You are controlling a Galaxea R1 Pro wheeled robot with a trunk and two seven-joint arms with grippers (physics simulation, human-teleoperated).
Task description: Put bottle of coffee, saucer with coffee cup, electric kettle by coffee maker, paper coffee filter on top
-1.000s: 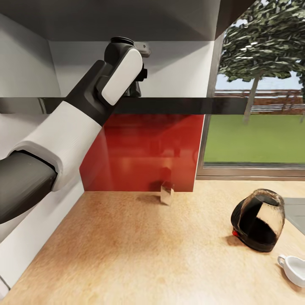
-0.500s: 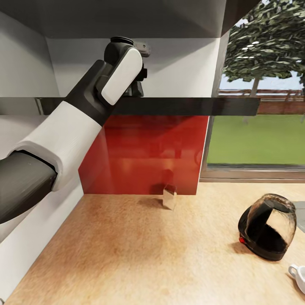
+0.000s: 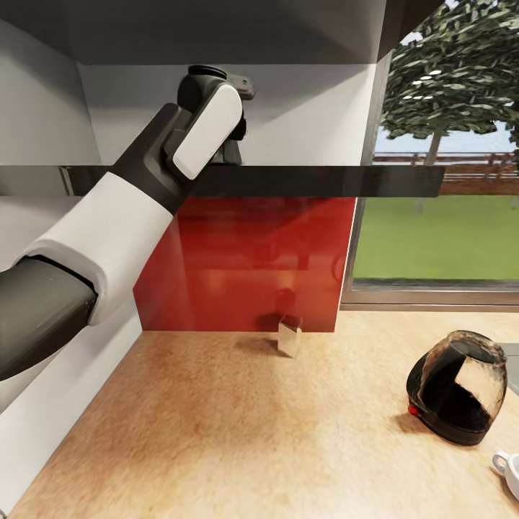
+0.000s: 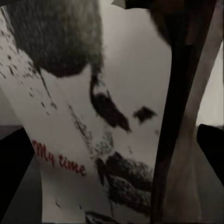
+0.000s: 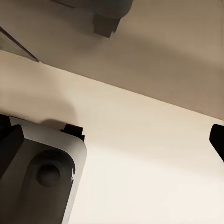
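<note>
My left arm reaches up over the dark shelf [image 3: 310, 180], its wrist hiding most of the gripper there. In the left wrist view the bottle of coffee [image 4: 93, 140] is very close, its white label printed "My time". My left gripper [image 4: 112, 161] stands open with a dark finger on each side of the bottle; contact cannot be told. The electric kettle [image 3: 455, 386] sits at the right of the beige countertop [image 3: 216, 432], and the coffee cup [image 3: 508, 468] peeks in at the right edge. My right gripper [image 5: 112, 137] hangs open over a pale surface.
A small clear block [image 3: 290, 337] stands on the counter by the red backsplash [image 3: 245, 259]. A white wall closes the left side. A window [image 3: 432, 216] is at the right, with a sink corner [image 3: 512, 360] below it. The robot's grey base [image 5: 42, 182] is in the right wrist view.
The camera shifted between one second and half a second ago, sliding the kettle and cup to the right. The left wrist on the shelf has barely moved.
</note>
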